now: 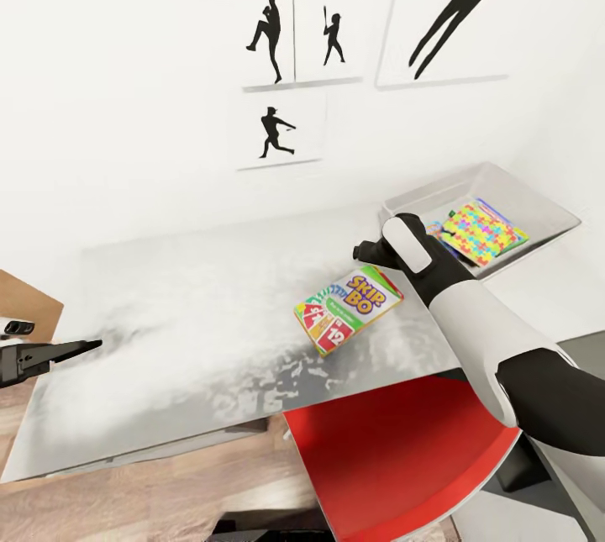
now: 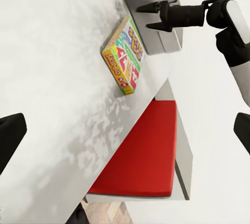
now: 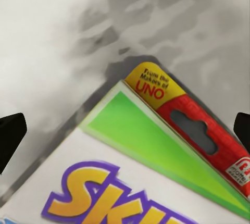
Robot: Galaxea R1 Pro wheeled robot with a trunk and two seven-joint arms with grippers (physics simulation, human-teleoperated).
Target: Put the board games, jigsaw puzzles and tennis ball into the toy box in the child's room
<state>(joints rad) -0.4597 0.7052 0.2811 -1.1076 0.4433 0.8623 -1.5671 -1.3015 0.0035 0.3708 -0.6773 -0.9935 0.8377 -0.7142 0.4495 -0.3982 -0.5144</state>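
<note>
Head view: right hand above the Skip-Bo box.
Its fingers are spread open and empty; the box lies flat on the surface beneath, near the toy box; left hand is far.

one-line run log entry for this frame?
phase: reach for Skip-Bo | right claw: open above it, empty | left claw: idle at table edge | toy box: holds puzzle
</note>
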